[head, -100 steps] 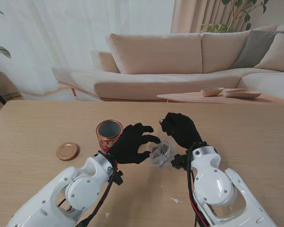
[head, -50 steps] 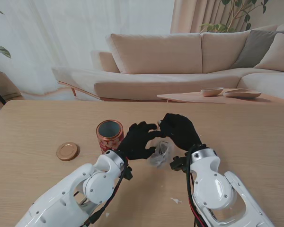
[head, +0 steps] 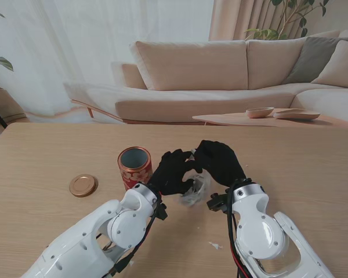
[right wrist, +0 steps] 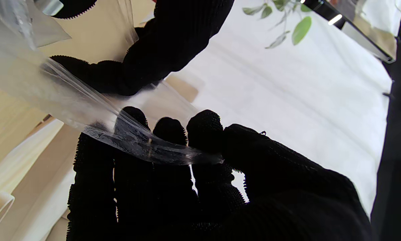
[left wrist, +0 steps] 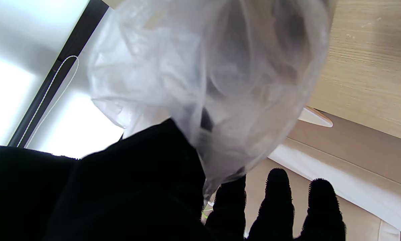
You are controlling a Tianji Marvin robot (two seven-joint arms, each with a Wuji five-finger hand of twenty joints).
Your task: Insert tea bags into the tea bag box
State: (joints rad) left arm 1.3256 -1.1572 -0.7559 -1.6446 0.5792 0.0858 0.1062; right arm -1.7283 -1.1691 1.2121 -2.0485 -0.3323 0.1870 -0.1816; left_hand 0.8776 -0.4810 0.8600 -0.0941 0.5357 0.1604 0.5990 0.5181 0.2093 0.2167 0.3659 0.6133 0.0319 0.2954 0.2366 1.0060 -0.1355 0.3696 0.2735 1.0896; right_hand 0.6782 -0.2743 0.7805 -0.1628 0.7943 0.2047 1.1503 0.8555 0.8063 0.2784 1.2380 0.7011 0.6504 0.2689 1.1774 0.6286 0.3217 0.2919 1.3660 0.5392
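fingers of black-gloved right hand pinching crumpled clear plastic bag; black-gloved left hand open next to it, beside open red cylindrical tin.

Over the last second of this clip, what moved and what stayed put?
The left hand moved right and away from me, closing in on the clear plastic bag until it met the right hand. Only the right hand pinches the bag's top edge, as it did a second ago. The right hand shifted only slightly. The red tin, open, and its lid on the table have not moved.
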